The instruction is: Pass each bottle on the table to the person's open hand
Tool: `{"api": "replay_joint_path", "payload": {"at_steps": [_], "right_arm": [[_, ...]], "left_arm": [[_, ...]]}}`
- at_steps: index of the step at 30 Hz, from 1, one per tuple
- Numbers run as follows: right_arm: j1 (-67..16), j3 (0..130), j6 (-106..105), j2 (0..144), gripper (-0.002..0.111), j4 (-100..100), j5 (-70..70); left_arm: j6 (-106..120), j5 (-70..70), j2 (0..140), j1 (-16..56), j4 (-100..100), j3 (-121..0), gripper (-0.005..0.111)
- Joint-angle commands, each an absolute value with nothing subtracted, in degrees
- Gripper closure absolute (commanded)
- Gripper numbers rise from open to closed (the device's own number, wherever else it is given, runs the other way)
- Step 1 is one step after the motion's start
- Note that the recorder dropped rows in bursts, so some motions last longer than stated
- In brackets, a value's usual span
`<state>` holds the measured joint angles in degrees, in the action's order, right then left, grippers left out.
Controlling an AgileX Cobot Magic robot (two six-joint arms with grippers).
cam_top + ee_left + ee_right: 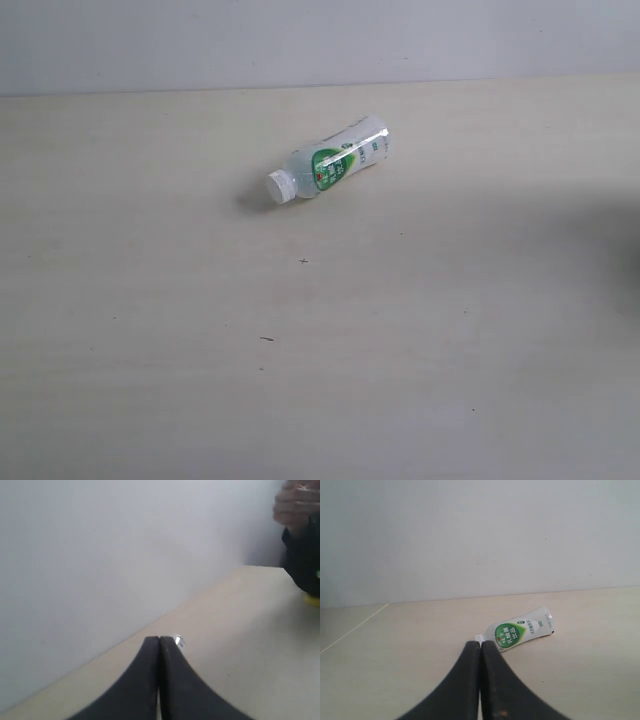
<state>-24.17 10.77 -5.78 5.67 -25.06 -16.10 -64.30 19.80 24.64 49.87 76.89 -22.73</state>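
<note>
One clear bottle [330,160] with a green-white label and a white cap lies on its side on the pale table [300,350], cap toward the left in the exterior view. No gripper shows in that view. My right gripper [480,644] is shut and empty, with the same bottle [520,629] lying on the table beyond its tips. My left gripper [159,639] is shut and empty too; a small glint of the bottle [179,641] peeks past its tips. A person's hand [296,502] shows blurred at the far end of the table in the left wrist view.
A plain pale wall [300,40] runs along the table's far edge. A dark rounded shape [304,565] with a yellow bit under it [313,600] sits below the person's hand. A few tiny dark specks [266,338] mark the table.
</note>
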Motion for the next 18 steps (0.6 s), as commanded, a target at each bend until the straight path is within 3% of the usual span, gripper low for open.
{"api": "replay_joint_path", "payload": {"at_steps": [1,4,13,18], "right_arm": [[-24.0,10.7,-6.0,5.4,0.108,-25.1,-15.3],[-24.0,10.7,-6.0,5.4,0.108,-25.1,-15.3],[-24.0,10.7,-6.0,5.4,0.108,-25.1,-15.3],[-24.0,10.7,-6.0,5.4,0.108,-25.1,-15.3]], "left_arm": [[-86.0,31.7,27.6,49.7,86.4,-22.5,0.107],[-96.6,38.5,32.2,49.7,91.3,-22.6,0.107],[-96.4,43.0,52.3,48.6,93.8,-26.5,0.107],[-103.7,40.2,44.5,48.5,99.9,-18.7,0.107]]}}
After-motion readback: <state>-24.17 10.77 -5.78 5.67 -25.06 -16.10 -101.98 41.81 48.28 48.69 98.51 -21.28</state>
